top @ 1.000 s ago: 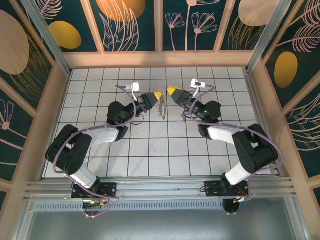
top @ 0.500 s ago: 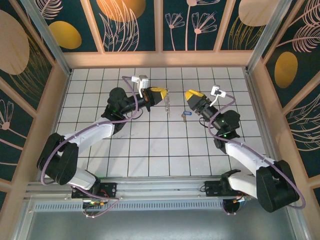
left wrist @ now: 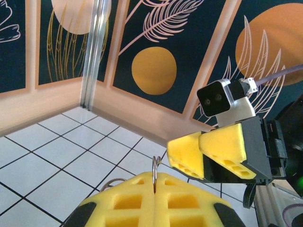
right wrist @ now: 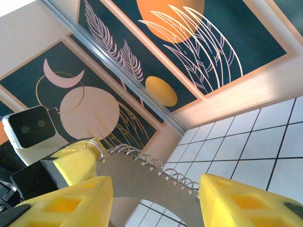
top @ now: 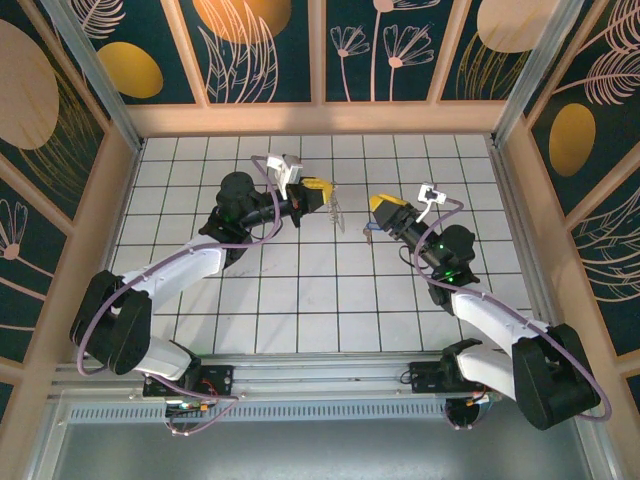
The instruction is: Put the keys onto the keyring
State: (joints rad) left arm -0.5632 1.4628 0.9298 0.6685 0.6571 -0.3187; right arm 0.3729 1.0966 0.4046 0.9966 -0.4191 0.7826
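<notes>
**Left gripper** [top: 322, 188], black two-finger unit with yellow foam pads: clenched tight on the keyring [top: 338, 212], a pale beige oval loop edged with small silvery metal rings. In the left wrist view the pads [left wrist: 128, 201] meet, with one thin silver ring [left wrist: 154, 168] pinched upright in their seam. The keyring hangs off the fingertips above the white tiled table [top: 300, 300], between the two grippers.

**Right gripper** [top: 380, 205], same make: jaws roughly half apart, grasping nothing. In the right wrist view the keyring [right wrist: 137, 177] spans the gap beyond its pads [right wrist: 71, 205]; whether they touch it cannot be told.

**Key** [top: 369, 229], tiny, metal, bright blue plastic head: lies on the tiles just beside the right gripper's tip, apart from the keyring.

**Change:** half a second ago the right gripper stood about where it is now and the key lay clear of it. It had by then moved away from the keyring. A second ago both tips nearly met at mid-table.

**Count:** arms, two; grippers, two; keyring, one; key, one; white wrist cameras [left wrist: 221, 97], two.
</notes>
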